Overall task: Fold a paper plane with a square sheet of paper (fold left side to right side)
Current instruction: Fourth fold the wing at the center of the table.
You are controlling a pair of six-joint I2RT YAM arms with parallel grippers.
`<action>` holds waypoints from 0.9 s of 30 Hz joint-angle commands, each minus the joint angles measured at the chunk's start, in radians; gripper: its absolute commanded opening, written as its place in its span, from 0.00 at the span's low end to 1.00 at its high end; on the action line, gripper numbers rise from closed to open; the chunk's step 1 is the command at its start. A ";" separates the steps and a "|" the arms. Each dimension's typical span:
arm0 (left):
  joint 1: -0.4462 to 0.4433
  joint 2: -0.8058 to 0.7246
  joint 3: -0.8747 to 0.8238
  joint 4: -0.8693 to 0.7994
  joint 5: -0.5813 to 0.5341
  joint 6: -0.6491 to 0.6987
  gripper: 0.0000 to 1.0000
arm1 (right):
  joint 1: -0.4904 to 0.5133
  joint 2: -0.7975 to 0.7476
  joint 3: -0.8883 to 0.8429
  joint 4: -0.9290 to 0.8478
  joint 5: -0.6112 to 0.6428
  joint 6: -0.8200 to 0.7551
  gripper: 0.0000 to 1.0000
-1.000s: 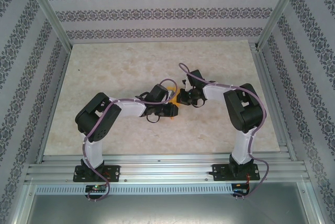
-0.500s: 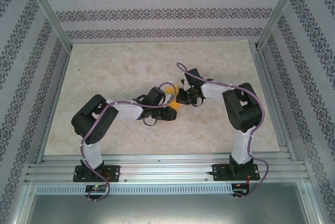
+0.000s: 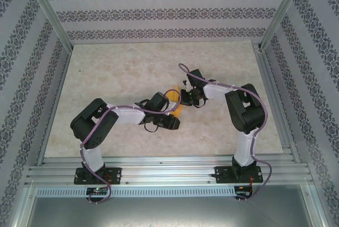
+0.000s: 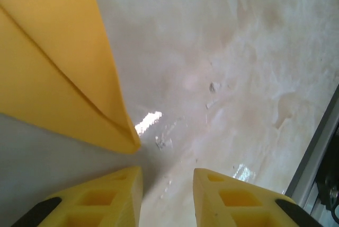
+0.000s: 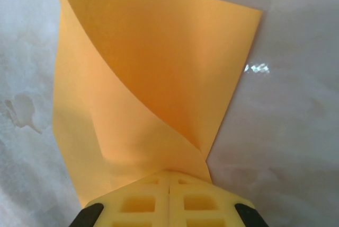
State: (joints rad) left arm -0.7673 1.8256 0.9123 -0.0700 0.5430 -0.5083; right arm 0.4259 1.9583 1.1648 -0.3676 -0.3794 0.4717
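paper: 1 square sheet of paper (image 5: pixel 153 78), one side curled over itself, mid-worktop (image 3: pixel 116 68) between 2 hands | right hand (image 5: pixel 169 176): fingers pressed together, pinching the sheet's near edge | left hand (image 4: pixel 168 174): fingers apart, empty, a pointed corner of the sheet just beside them
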 commanded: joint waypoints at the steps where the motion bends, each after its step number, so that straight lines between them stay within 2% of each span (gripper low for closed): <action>1: -0.013 -0.045 -0.006 -0.107 0.024 -0.012 0.33 | 0.002 0.078 -0.025 -0.062 0.171 -0.021 0.05; 12: 0.054 -0.122 0.068 -0.055 -0.028 -0.036 0.33 | 0.002 0.074 -0.027 -0.065 0.170 -0.027 0.05; 27: 0.055 0.110 0.206 0.043 0.009 -0.039 0.32 | 0.007 0.070 -0.030 -0.068 0.168 -0.033 0.05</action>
State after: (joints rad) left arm -0.7200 1.9060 1.0847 -0.0738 0.5343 -0.5434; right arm 0.4320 1.9579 1.1675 -0.3679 -0.3637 0.4683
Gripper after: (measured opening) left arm 0.321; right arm 0.053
